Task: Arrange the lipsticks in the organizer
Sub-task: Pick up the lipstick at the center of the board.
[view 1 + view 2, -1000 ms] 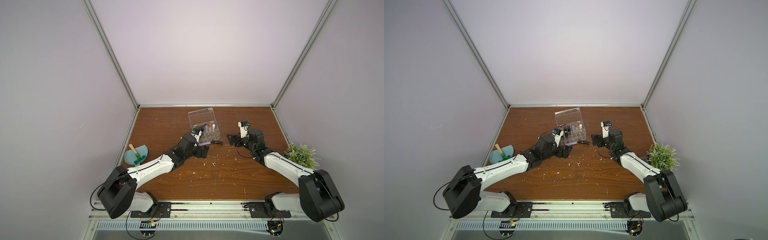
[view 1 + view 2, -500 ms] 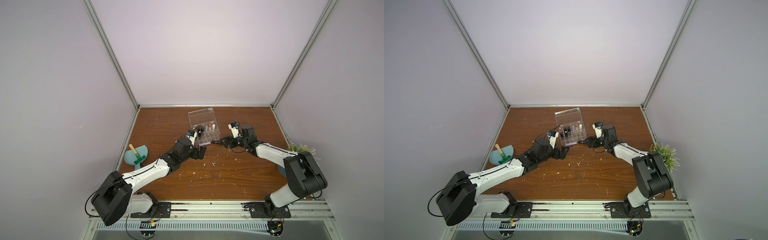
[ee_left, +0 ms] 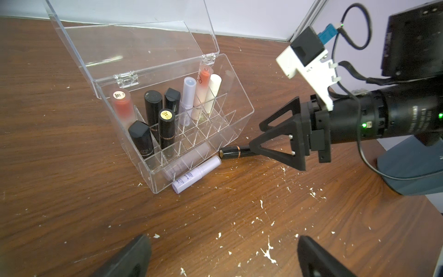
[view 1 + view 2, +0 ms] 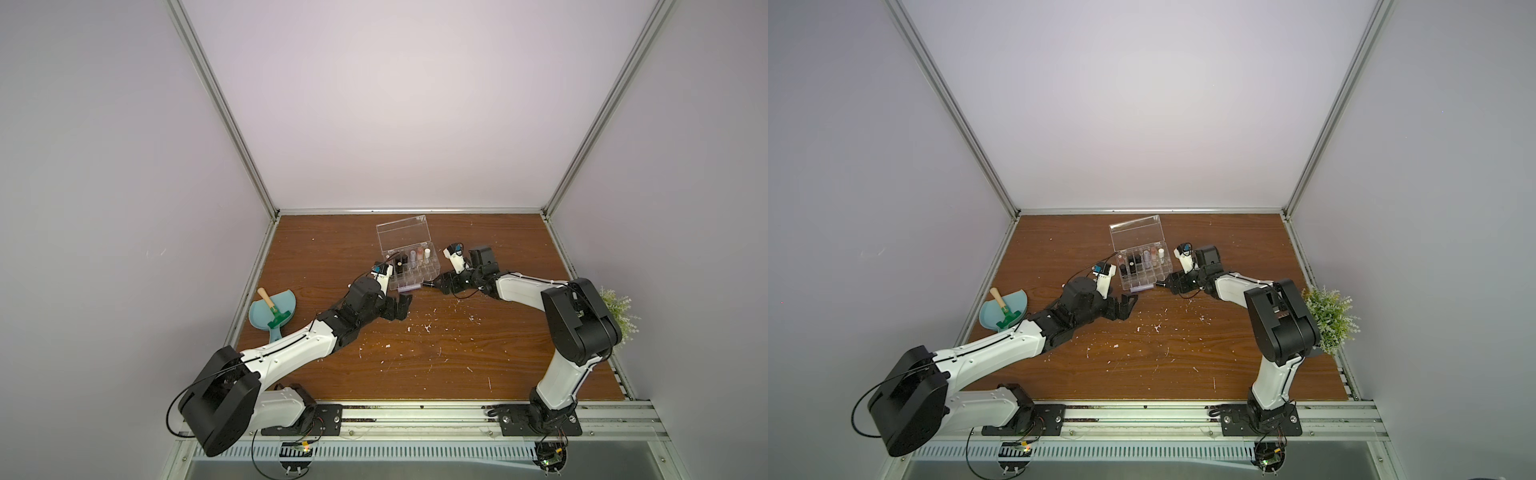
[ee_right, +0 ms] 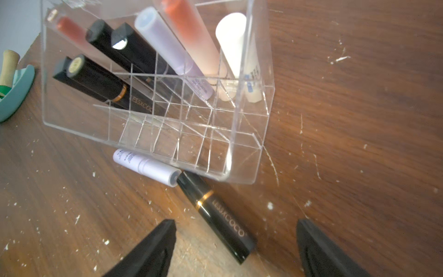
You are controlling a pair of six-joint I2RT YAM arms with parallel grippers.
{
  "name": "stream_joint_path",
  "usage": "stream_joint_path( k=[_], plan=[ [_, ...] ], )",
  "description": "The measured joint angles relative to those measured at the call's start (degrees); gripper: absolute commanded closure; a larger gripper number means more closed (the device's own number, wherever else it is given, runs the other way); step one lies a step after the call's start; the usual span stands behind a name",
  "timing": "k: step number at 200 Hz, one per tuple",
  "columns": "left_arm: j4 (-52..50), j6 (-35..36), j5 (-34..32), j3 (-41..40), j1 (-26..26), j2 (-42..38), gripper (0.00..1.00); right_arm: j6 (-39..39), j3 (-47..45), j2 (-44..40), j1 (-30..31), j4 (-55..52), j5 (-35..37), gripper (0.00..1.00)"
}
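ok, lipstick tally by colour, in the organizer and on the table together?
Black lipsticks: 5 (4 in the organizer, 1 on the table)
Lilac lipsticks: 2 (1 in, 1 on the table)
Coral-pink lipsticks: 2 (both in)
White lipstick: 1 (in)
Total: 10

Teal dustpan (brush inside), plant

The wooden bench, flecked with white bits, carries a clear organizer. Just beside its front wall lie a lilac lipstick and a black lipstick. A dustpan sits well apart from it, and possibly a plant too.
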Motion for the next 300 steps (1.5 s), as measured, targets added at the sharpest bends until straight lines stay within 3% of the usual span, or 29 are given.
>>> stream_joint_path(
  k=[138, 197, 248, 300],
  plan=[
    [0.0, 0.0, -0.04, -0.33, 0.0, -1.4, 0.03, -2.69, 2.54, 2.6, 2.51, -5.99, 0.55, 0.42],
    [-0.02, 0.02, -0.04, -0.33, 0.0, -1.4, 0.03, -3.04, 2.56, 2.6, 4.02, -6.88, 2.67, 0.57],
    [0.02, -0.07, 0.66, -0.33, 0.0, -1.44, 0.03, -3.08, 2.36, 2.29, 4.28, -7.45, 3.04, 0.58],
    [0.04, -0.7, 2.38, -0.33, 0.02, -2.23, 0.03, -2.93, 0.83, 0.74, 5.25, -8.72, 3.04, 0.8]
  ],
)
